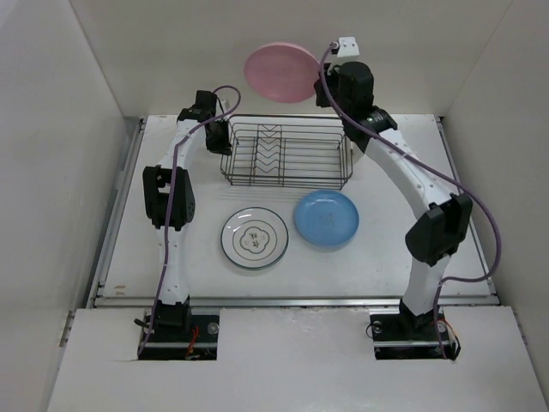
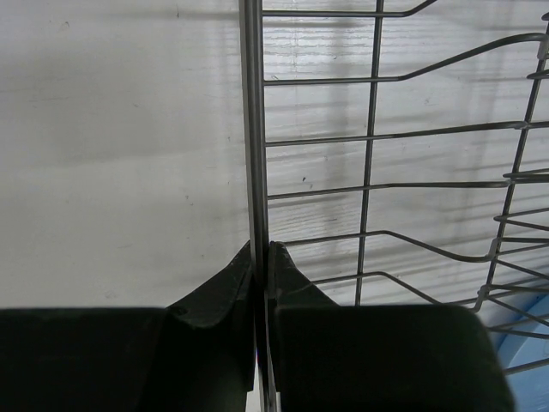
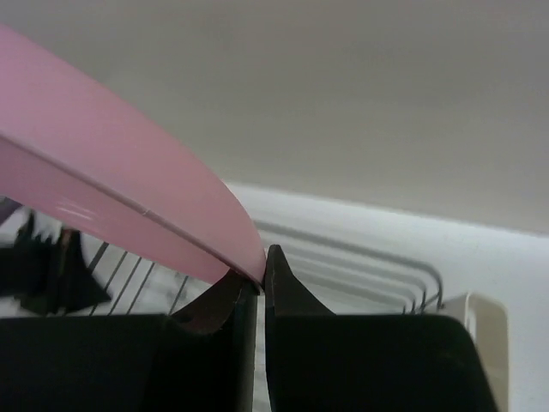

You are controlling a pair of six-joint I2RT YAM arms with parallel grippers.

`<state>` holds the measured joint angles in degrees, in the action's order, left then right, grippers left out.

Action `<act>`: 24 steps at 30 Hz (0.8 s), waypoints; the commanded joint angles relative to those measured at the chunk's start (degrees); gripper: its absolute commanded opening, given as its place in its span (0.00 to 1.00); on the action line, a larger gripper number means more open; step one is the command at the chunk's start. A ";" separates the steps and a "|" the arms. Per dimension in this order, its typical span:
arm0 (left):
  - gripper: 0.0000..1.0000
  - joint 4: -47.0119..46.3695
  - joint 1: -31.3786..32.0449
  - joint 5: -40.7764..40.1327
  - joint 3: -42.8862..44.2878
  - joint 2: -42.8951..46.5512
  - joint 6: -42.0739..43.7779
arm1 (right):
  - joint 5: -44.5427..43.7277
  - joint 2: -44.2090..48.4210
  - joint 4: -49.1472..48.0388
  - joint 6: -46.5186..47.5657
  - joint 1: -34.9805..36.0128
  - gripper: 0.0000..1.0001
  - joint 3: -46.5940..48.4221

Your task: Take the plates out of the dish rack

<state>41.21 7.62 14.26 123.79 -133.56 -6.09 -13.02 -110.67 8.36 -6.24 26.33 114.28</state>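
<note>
Left arm: base at 7 o'clock, elbow at 9. Left gripper (image 1: 223, 140) at 11, fingers pinched on a dish rack (image 1: 287, 156) end wire. Right arm arcs from 5 to 1. Right gripper (image 1: 320, 86) is raised, clamped on the pink plate (image 1: 279, 73) rim.

The surface (image 1: 386, 266) is lit brightly and evenly from above, and only faint shadows are cast. Striped shadows are thrown beneath the dish rack (image 2: 250, 129) wires. The close pink plate (image 3: 129, 197) is rendered soft and blurred.
</note>
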 commanded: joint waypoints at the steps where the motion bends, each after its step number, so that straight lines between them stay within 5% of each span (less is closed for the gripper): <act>1: 0.00 3.79 1.17 -0.64 -0.04 0.40 0.90 | 12.73 6.42 20.13 -0.09 -1.01 0.00 -5.45; 9: 0.00 3.26 0.03 3.66 -1.09 1.02 -4.80 | 26.35 24.44 38.90 -2.81 -5.50 0.00 -28.04; 14: 0.00 3.79 0.03 3.67 -3.20 2.15 -7.97 | 27.08 29.98 41.65 -8.17 -8.57 0.00 -42.10; 24: 0.00 3.79 1.17 3.58 -5.92 4.45 -7.37 | 22.86 21.39 37.61 -10.99 -13.06 0.00 -48.19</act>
<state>39.46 7.29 15.46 120.22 -131.70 -11.18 9.74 -86.89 49.10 -15.49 13.41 65.63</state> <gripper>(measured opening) 0.032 0.068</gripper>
